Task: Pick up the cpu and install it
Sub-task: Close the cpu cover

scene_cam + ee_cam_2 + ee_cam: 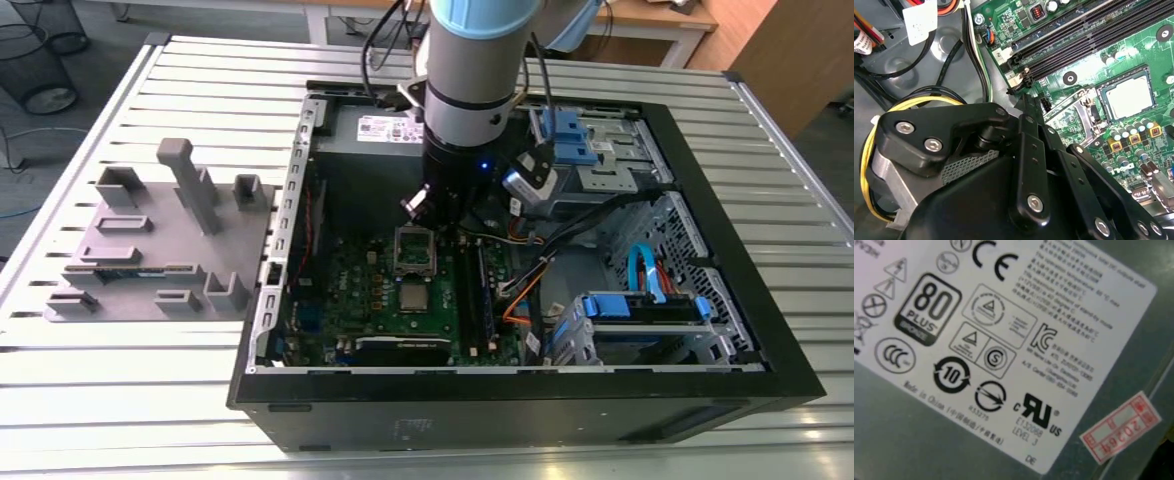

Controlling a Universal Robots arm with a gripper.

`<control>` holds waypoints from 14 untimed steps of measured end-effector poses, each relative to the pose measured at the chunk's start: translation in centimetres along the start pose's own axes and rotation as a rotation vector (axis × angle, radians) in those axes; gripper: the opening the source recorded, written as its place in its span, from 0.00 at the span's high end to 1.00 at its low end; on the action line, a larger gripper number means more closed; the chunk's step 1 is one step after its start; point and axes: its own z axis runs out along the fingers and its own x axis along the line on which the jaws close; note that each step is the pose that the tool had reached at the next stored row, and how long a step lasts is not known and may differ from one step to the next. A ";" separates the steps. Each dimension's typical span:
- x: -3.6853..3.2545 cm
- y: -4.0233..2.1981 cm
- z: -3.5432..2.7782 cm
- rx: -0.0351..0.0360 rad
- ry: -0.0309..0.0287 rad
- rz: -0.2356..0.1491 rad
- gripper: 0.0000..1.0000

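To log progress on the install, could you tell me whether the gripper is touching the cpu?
Apart. In the second wrist view the cpu lies uncovered on the board, with green board between it and the gripper.

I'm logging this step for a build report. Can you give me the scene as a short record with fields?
setting: open computer case on a slatted table
arm: reaches down into the case
gripper: above the green board, by the socket frame
cpu: flat on the board, silver top up, apart from the gripper
beside case: grey fixture tray, on the exterior view's left
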 end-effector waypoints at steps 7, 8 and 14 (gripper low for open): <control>0.09 0.06 -0.31 0.0044 0.0024 -0.006 0.89; 0.09 0.06 -0.48 0.0050 0.0027 -0.006 0.89; 0.11 0.09 -0.94 0.0098 0.0041 -0.008 0.89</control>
